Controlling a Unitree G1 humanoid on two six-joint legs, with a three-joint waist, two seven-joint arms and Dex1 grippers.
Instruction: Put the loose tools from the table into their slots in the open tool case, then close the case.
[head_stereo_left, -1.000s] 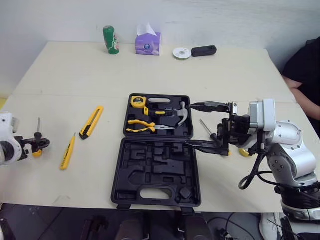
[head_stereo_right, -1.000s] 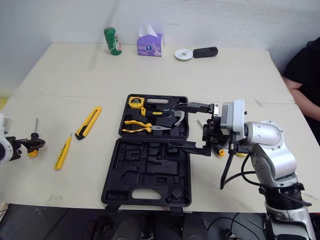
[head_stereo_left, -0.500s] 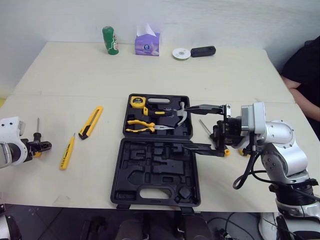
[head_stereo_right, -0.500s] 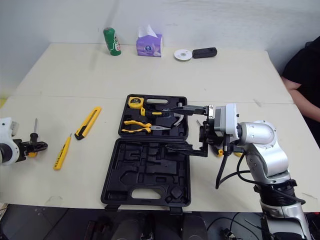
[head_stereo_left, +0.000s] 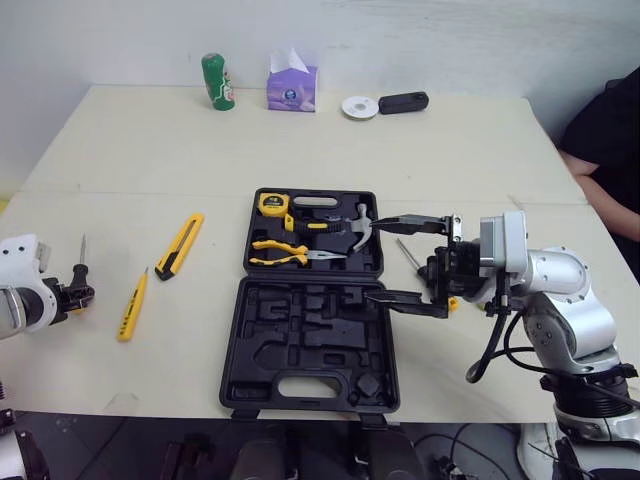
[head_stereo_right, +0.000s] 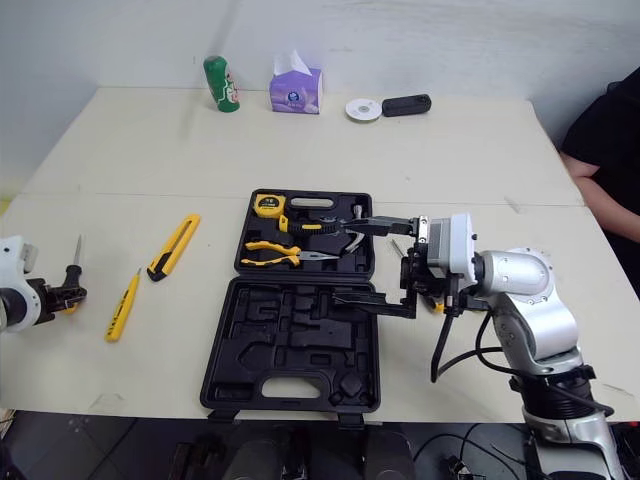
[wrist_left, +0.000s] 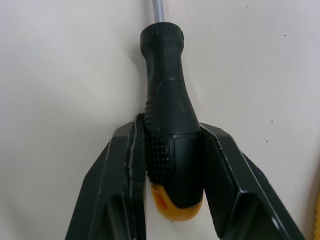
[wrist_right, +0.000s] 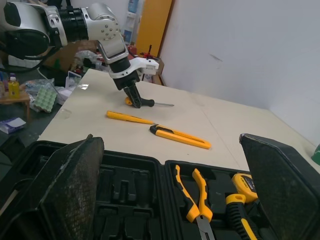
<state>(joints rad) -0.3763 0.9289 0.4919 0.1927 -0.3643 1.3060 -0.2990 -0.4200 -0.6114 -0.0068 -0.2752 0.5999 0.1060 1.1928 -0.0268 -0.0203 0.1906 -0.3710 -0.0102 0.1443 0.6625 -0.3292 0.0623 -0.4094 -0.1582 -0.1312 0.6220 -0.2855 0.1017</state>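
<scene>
Since a second ago the right gripper has edged down, and its jaws now reach over the right rim of the tool case. The left gripper has barely shifted.

From the head, the case lies open at the centre of the table. Its upper half holds a tape measure, pliers and a hammer; the lower half's slots are bare. A utility knife and a slim yellow tool lie left of the case. A second screwdriver lies just right of it, behind the right jaws, which stand wide apart. At the left edge, the left jaws grip a screwdriver.

At the left wrist, the jaws are clamped on the screwdriver's black handle, its orange end between them and the shaft pointing away.

At the right wrist, the spread jaws frame the case, with the left gripper at upper left.
</scene>
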